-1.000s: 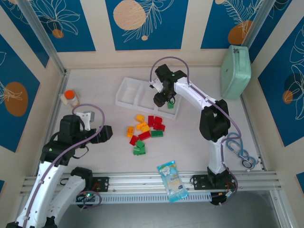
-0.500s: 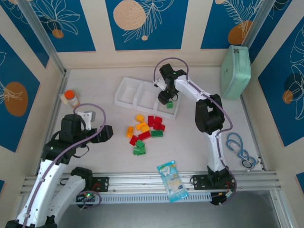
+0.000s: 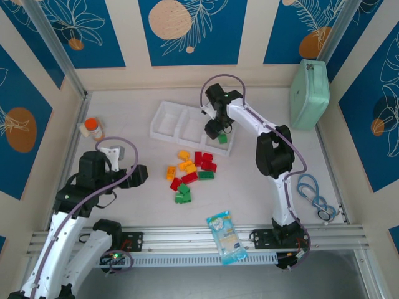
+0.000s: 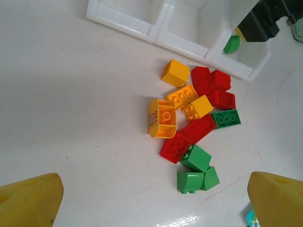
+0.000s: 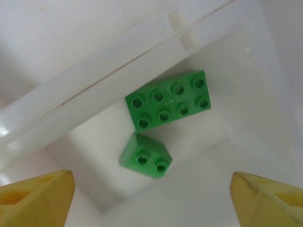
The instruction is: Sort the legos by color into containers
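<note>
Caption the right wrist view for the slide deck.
Right hand open over the tray's end compartment; a long green brick and a small green brick lie inside.

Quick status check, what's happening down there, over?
Left gripper open, empty. Right gripper open over tray rightmost compartment, two green legos inside. Loose pile waiting. Nothing blocking.

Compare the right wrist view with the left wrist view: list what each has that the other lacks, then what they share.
Right wrist: an eight-stud green plastic brick and a smaller green wedge brick. Left wrist: the loose pile of red, yellow-orange and green bricks on the white table. Both: the white translucent tray's end compartment with green inside.
</note>
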You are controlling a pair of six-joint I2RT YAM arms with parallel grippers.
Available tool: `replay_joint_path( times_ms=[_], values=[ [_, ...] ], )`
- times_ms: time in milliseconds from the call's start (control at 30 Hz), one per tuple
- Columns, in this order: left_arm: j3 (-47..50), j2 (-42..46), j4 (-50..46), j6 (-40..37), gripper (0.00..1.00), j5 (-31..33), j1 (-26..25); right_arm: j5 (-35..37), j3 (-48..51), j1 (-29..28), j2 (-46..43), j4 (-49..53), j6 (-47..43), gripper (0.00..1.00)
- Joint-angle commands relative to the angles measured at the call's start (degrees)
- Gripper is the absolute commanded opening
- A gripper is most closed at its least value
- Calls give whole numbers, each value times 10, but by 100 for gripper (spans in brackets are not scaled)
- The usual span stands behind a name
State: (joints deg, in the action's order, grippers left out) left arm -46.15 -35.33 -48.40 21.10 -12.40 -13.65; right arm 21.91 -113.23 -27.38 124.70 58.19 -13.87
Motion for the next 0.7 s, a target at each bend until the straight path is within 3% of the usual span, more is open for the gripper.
replay_joint_path(
  times_ms=[0, 167, 267, 400, 533, 667],
  values=[
    [4, 6, 8, -4, 99, 8, -2, -4, -35, -11, -63, 79, 125, 89],
    [4, 7, 7, -4, 99, 15, -2, -55, -5, -29, -113, 140, 295, 93],
    [5, 12, 7, -2, 99, 19, -1, -106, 73, -49, -165, 117, 372, 92],
    [6, 19, 9, -3, 99, 16, -1, -170, 208, -71, -225, 48, 544, 91],
    [7, 19, 12, -5, 99, 8, -2, -145, 335, -125, -267, -43, 710, 92],
    [9, 20, 14, -7, 99, 3, -2, -108, 350, -172, -252, -55, 828, 93]
  ],
)
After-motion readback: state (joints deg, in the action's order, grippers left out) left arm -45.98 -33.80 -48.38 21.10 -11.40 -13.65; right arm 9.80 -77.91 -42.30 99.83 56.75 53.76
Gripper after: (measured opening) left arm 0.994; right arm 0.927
